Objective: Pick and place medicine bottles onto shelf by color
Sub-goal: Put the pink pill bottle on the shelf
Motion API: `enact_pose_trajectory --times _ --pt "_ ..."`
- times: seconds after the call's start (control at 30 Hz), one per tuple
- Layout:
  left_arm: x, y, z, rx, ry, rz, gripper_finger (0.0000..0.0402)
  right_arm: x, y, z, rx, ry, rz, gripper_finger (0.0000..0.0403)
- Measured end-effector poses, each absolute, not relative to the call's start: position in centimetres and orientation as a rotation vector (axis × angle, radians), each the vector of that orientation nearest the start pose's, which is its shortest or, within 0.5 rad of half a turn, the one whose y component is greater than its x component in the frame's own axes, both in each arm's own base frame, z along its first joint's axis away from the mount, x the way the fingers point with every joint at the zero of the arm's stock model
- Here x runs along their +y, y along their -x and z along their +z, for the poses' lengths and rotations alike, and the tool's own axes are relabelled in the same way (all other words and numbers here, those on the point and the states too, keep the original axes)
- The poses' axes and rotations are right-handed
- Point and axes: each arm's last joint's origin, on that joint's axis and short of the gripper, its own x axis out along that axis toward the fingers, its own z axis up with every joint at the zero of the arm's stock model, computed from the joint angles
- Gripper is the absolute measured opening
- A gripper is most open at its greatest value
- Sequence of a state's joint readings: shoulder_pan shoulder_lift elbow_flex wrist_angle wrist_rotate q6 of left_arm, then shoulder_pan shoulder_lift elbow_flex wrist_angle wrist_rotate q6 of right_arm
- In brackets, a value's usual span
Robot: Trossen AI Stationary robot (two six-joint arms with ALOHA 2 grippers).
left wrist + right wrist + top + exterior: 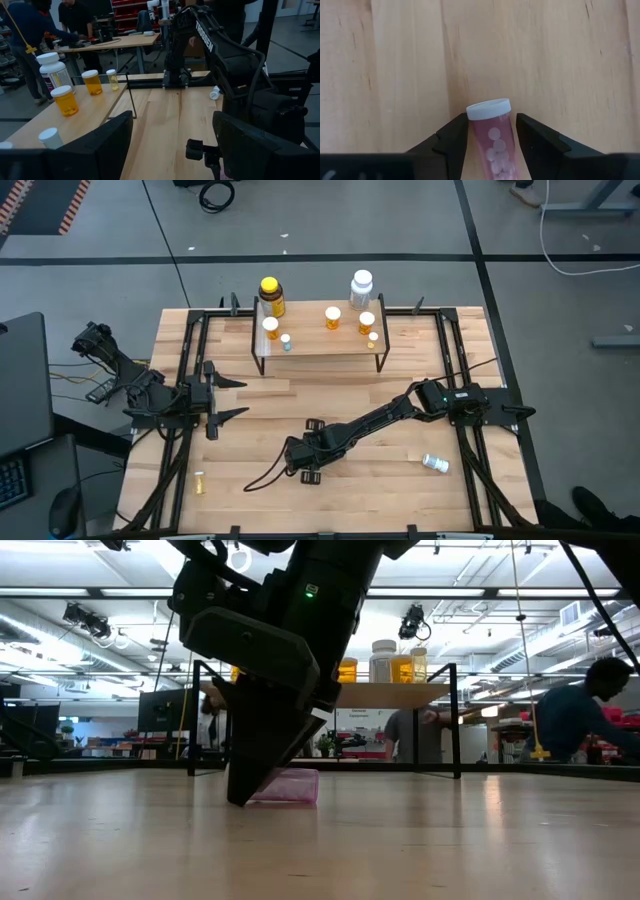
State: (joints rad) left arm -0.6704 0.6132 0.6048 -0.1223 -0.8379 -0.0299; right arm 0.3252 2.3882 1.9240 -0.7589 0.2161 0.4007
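A pink vial (pixel 492 142) with a white cap lies on its side on the tabletop, near the middle of the near half (pixel 296 786). My right gripper (pixel 492 131) reaches down onto it (pixel 305 463) and is shut on it. My left gripper (pixel 236 398) waits open at the table's left side. The shelf (pixel 320 352) stands at the far edge. It carries the big yellow bottle (pixel 271 295), the big white bottle (pixel 361 285), orange vials (pixel 332 317), a tiny teal vial (pixel 286 342) and a tiny yellow vial (pixel 373 338). My right gripper pinches the pink vial's body just below the white cap (pixel 489 109), one finger (pixel 454 137) on each side. The fingers come from above, slanting, and lie across the vial. The vial lies flat on the table (pixel 300 798).
A clear white-capped vial (pixel 434 463) lies on the table near the right edge. A small yellow vial (pixel 199 482) lies near the near-left corner. Black frame rails (pixel 190 360) run along both sides. People move in the room beyond the table.
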Motion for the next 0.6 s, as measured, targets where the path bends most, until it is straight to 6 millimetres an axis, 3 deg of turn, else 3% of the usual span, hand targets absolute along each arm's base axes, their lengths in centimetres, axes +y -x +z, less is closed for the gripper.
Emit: enact_pose_trajectory --times 0.6 --pt "-6.76 -11.99 30.20 0.093 -0.060 0.169 0.0283 15.11 -46.74 13.78 1.168 -0.031 -0.144 0.0158"
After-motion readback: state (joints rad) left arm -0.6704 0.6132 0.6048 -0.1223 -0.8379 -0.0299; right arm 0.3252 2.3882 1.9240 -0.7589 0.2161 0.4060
